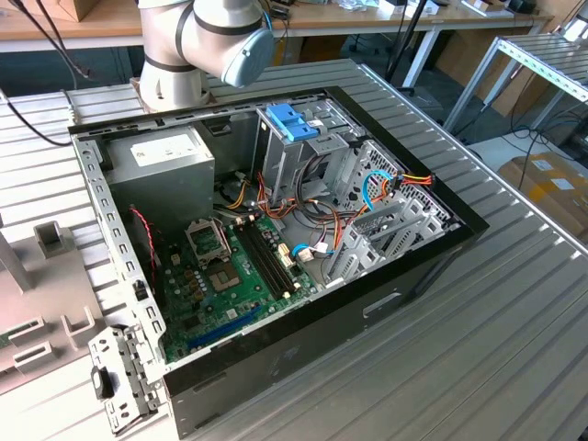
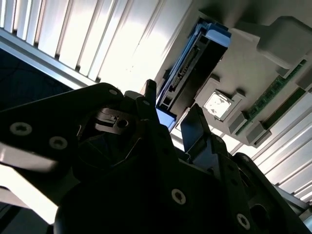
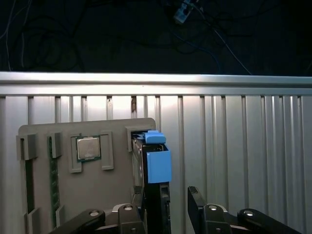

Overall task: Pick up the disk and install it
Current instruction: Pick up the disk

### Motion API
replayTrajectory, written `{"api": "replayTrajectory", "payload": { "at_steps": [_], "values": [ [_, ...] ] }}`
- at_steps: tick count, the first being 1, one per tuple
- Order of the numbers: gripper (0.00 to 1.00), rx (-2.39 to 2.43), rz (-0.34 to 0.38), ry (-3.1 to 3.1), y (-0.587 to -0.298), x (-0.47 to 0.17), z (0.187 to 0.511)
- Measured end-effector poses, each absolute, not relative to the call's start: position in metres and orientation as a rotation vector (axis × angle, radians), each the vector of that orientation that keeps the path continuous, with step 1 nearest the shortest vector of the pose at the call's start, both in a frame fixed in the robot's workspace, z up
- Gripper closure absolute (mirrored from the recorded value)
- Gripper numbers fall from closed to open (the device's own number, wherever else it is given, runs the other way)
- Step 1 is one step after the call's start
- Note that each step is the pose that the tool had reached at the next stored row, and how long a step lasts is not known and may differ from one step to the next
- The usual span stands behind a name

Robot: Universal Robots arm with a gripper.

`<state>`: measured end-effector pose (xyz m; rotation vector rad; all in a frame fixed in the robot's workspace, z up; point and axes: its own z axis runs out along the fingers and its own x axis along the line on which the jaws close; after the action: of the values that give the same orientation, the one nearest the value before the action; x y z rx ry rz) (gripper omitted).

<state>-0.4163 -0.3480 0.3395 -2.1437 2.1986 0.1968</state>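
Because the disk (image 3: 157, 165) stands edgewise in its grey holder (image 3: 117, 146), the gripper (image 3: 163, 197)'s spread fingers (image 3: 196, 200) straddle it unclamped.

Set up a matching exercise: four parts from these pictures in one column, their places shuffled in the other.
Things:
1. blue-railed silvery disk
2. square silver processor chip
3. green motherboard
4. pale-blue ridged plastic latch

Places:
A. flat on the floor of the open black computer case
B. standing on edge in a slot of the grey holder tray, between the open jaws of the gripper
C. on top of the metal drive cage
D. lying flat in a recess of the grey holder tray

Pairs: 1-B, 2-D, 3-A, 4-C
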Motion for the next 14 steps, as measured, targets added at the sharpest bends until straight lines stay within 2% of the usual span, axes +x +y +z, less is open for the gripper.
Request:
{"api": "replayTrajectory", "payload": {
  "at_steps": [14],
  "values": [
    [0.52,-2.15,0.199,2.191,-0.351,-0.428,0.332]
  ]
}}
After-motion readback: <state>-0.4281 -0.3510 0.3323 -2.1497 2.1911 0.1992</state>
